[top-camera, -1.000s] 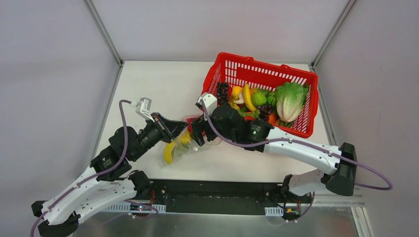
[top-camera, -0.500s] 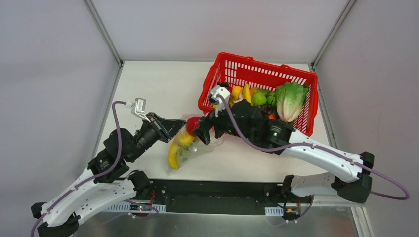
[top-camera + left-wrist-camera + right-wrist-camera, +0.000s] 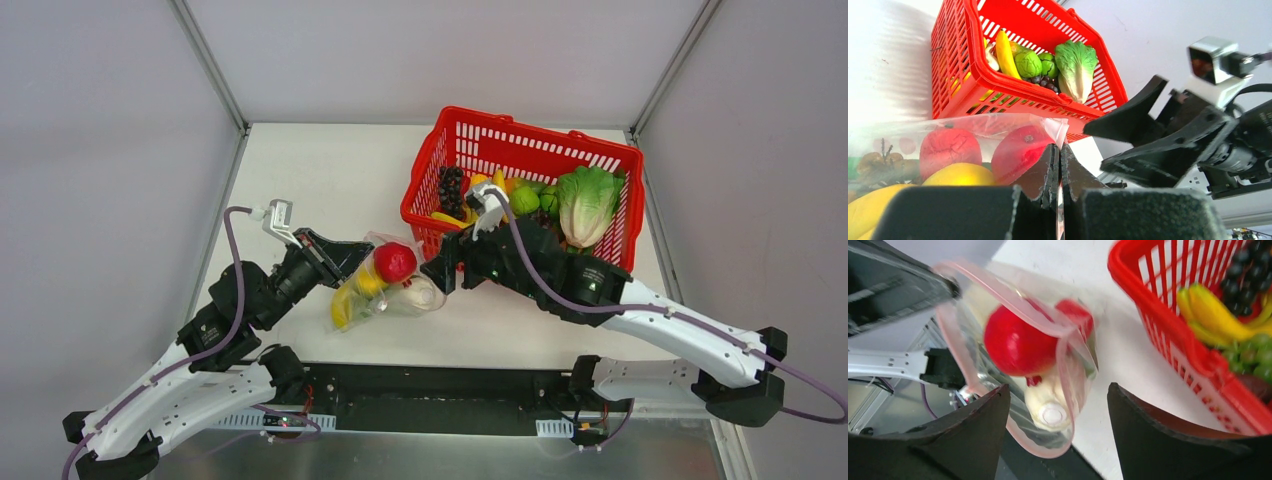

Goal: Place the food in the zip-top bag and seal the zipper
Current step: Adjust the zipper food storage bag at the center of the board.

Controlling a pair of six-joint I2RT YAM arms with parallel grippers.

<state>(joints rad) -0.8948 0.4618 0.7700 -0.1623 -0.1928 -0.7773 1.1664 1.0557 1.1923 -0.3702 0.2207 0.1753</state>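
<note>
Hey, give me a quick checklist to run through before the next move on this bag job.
1. Left gripper clamped on the zip-top bag edge: ok.
2. Right gripper open and empty: ok.
3. Red fruit, white piece and banana inside the bag: ok.
4. Red fruit well below the zipper: not ok, it sits right at the mouth.
5. Zipper sealed: not ok, the mouth gapes open.
6. Red basket emptied of food: not ok.
</note>
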